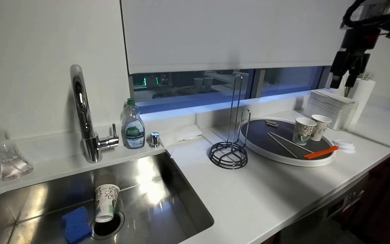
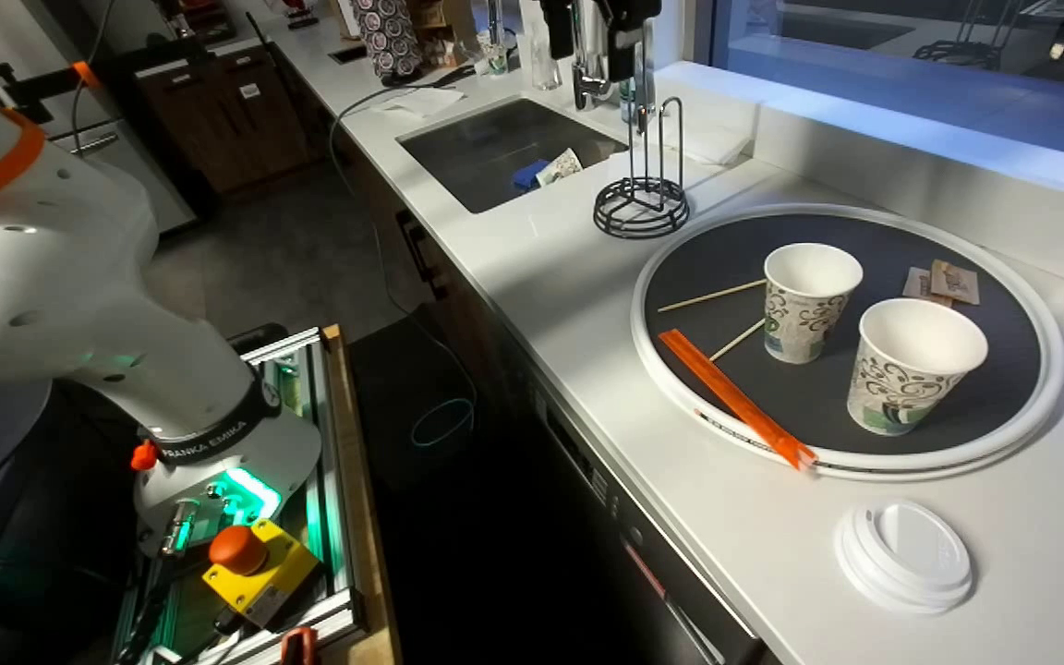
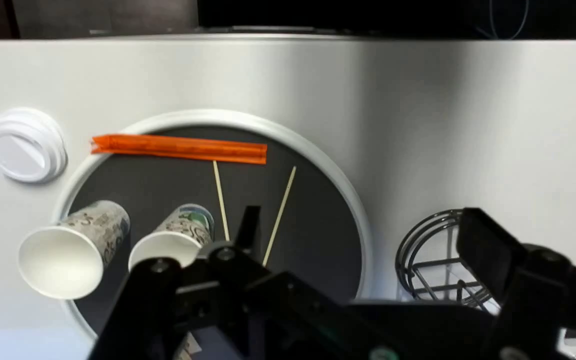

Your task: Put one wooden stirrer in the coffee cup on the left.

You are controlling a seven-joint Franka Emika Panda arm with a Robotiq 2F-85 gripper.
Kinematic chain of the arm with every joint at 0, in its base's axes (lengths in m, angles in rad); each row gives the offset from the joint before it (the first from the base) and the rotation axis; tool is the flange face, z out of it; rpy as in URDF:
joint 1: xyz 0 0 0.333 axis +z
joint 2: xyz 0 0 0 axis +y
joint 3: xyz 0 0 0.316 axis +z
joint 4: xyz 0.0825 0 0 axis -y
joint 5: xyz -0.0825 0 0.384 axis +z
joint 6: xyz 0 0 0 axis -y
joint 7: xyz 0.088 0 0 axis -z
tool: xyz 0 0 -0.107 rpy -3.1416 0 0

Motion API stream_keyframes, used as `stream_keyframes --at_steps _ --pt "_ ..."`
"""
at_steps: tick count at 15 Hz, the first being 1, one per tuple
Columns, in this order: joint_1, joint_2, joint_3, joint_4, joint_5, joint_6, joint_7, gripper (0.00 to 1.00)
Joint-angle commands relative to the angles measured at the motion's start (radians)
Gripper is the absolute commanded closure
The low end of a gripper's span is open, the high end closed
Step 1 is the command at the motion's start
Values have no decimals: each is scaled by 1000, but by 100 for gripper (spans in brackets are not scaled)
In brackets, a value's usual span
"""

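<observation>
Since easy picking seems intended, two unwrapped wooden stirrers (image 3: 280, 212) lie on round tray (image 3: 328, 240), towards front edge of desk (image 1: 222, 193); tool (image 1: 343, 83) empty, jaws spread wide.

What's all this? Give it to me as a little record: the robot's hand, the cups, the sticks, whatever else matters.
Gripper: open, holding nothing, hanging above the counter
Tray: round, dark with a white rim
Upright cups: two, on the tray, no stirrer standing in either
Wooden stirrers: two, lying on the tray
Orange strip: partly over the tray's rim
Lids: white, stacked beside the tray
Sink: holds a tipped cup and a blue sponge
</observation>
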Motion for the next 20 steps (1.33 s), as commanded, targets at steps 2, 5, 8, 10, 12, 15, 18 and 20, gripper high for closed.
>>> stream_keyframes --at_steps 2,5,8,10,12,15,18,20 --pt "11 62 43 -93 -26 308 -4 0" --pt "9 104 56 -150 -17 500 3 0" --pt "3 153 58 -172 -28 576 9 0" --pt "5 149 58 -161 -5 553 0 0" --pt "4 160 58 -161 -5 559 0 0" --pt "2 172 63 -159 -24 577 49 0" --pt "9 244 69 -159 20 650 115 0" --pt "7 297 76 -155 19 729 186 0"
